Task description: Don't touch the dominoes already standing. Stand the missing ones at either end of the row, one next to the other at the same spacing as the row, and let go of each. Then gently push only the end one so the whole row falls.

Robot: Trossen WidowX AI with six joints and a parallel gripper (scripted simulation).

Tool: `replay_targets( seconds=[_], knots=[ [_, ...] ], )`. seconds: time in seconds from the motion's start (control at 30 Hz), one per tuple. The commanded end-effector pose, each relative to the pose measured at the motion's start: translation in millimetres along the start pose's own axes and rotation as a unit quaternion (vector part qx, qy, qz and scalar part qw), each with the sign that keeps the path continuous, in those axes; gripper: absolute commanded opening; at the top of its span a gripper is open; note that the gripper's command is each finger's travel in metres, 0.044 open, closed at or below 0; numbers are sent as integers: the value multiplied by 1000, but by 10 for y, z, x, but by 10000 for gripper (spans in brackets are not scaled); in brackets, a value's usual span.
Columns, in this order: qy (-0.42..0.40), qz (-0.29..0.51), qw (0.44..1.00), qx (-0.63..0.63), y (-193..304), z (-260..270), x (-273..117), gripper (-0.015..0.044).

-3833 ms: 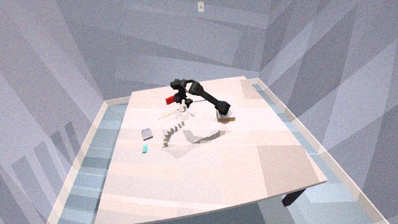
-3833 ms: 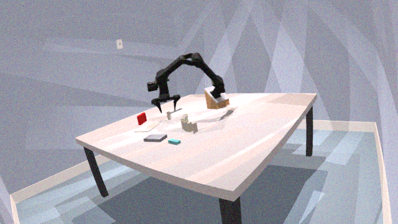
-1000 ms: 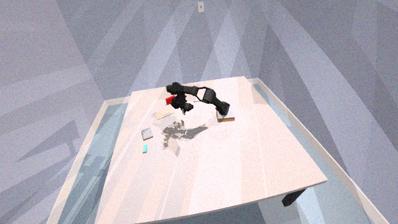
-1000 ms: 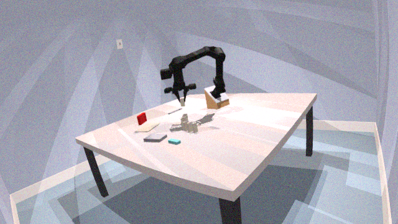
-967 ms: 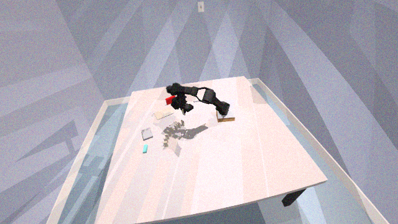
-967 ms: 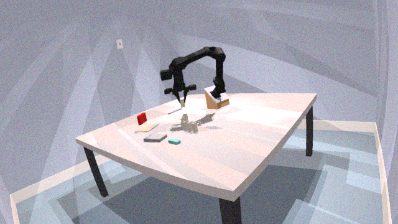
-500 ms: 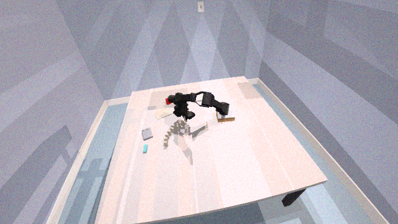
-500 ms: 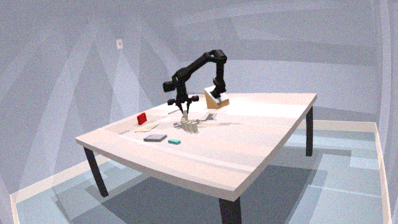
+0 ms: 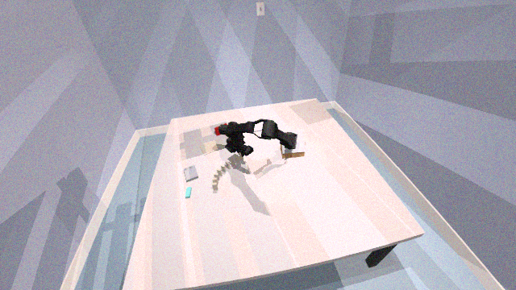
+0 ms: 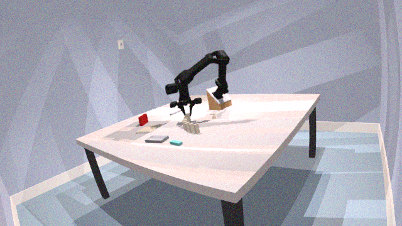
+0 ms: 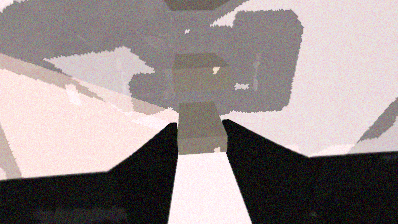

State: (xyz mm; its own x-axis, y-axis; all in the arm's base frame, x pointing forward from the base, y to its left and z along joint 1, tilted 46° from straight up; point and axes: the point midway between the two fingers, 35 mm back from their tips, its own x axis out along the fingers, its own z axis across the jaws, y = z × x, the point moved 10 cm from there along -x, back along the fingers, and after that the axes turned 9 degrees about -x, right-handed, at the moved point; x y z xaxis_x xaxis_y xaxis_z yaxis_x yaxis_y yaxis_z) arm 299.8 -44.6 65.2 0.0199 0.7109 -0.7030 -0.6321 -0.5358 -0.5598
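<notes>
Gripper (image 9: 241,155) (image 10: 187,115) (image 11: 199,127) was low over the far end of the domino row, pointing down, fingers slightly open around one domino (image 10: 187,118) (image 11: 202,120), grip let off. That domino stood upright between the tips, in line with the next one in the wrist view, a gap between them. Couldn't confirm from the frames that its foot was flat on the table (image 9: 314,225) (image 10: 251,150).

Rest, left to right in exterior view:
- Wall outlet (image 9: 260,9) (image 10: 120,44): well left of the gripper, high on the wall.
- Red block (image 9: 218,130) (image 10: 143,120): left of the gripper, upright.
- Tan flat piece (image 9: 210,147) (image 10: 146,129): left of the gripper, lower in view, near the red block.
- Grey slab (image 9: 191,173) (image 10: 157,139): left and camera-side of the gripper, lying flat.
- Thin dark rod (image 10: 175,112): just left of the fingers in that view, partly hidden.
- Teal block (image 9: 188,192) (image 10: 176,142): camera-side of the gripper, flat, near the slab.
- Domino row (image 9: 218,177) (image 10: 192,127): curved from under the gripper toward the camera, pieces upright. Exact count too blurred to call.
- Wedge-shaped wooden stand (image 9: 293,155) (image 10: 215,103): right of the gripper, under the arm's base. Arm (image 9: 269,129) (image 10: 201,64) arched from there over to the gripper.
</notes>
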Motion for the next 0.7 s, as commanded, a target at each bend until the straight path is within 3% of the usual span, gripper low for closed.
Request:
replay_targets(
  seconds=[0.0,0.3,0.43,0.67],
  knots=[
    [-1,-2,1000,3,6,4,9,212],
    [-1,-2,1000,3,6,4,9,440],
    [1,-1,1000,4,-2,-21,-97,440],
    [4,2,1000,4,3,-30,-1194,440]
  ],
)
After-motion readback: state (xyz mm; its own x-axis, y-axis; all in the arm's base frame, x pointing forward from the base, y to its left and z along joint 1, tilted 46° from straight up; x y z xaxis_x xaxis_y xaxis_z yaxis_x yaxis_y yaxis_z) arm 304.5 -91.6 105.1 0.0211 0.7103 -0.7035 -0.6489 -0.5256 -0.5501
